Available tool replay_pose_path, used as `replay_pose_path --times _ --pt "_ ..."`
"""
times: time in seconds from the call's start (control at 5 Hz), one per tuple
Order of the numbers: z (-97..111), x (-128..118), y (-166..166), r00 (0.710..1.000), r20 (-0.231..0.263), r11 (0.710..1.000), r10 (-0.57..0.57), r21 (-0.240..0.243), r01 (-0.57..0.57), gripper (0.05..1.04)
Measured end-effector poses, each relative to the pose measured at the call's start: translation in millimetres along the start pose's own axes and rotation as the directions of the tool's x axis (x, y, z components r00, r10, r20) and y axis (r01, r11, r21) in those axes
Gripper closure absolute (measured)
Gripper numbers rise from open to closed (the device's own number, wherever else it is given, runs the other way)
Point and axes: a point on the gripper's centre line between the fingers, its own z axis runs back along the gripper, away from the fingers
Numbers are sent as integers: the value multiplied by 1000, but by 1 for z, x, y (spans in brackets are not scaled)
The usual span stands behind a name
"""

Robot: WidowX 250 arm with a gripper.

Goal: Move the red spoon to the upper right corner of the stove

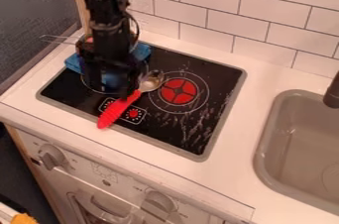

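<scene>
Overhead, a black robotic claw [114, 88] hangs above the left part of a black toy stove [182, 139] with a grey rim, its grip obscured by dark parts; whether it stands wide or narrow cannot be told. Just beside it, a spoon with a ridged red handle and a shiny metal bowl [118, 108] lies slantwise on the stove, away from the upper right corner. The handle crosses a printed panel of red dials [134, 113] and juts past the stove's front edge, while the bowl points toward the back, between two ringed burners. Whether claw and spoon touch is unclear. The right-hand burner [179, 91], marked in red, sits just right of the spoon's bowl.

Partly hidden behind the arm, blue material [74, 63] shows on both sides at the stove's rear left, near a thin wire handle [58, 37] reaching toward the left edge of the white bench [261, 82] that carries the stove. On the bench's right side, a grey sink [298, 148] is set beneath a dark faucet [332, 94]. White rectangular tiles [258, 15] line the wall behind, and pale control knobs [50, 157] stud the front panel below.
</scene>
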Motion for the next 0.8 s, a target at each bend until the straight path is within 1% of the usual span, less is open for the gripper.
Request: replay_pose_path --times 0.2,0.4,0.6,0.8 --pt "-2 1 -5 998 -8 998 -58 10 58 84" --pt "-3 0 -14 992 5 992 -124 19 124 84" --pt "-2 -2 -21 988 22 988 -153 30 153 84" --pt "-7 -9 -30 988 13 988 -154 17 154 84"
